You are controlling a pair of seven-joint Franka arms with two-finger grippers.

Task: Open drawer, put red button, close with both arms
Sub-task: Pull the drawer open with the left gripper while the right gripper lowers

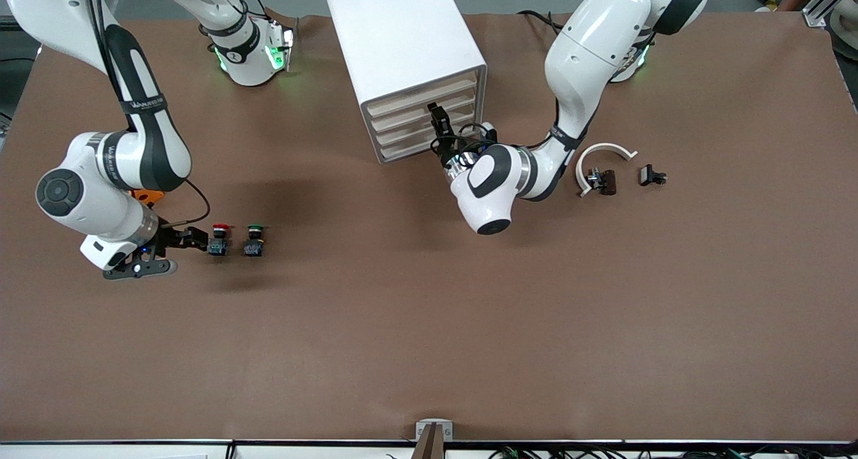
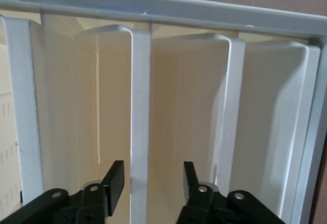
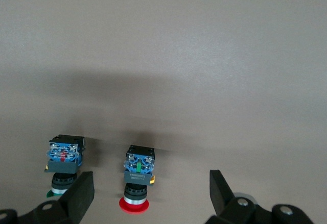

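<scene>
Beside the red button, right end effector partly hidden.

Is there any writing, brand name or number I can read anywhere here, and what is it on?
Black band on the right arm: white lettering, too small to read.
Red button: a label on its dark body, too blurred to read.
Green button: no readable text.
Drawer cabinet: no text.
Both grippers, left at the cabinet's drawers and right near the red button, open: no markings.
</scene>
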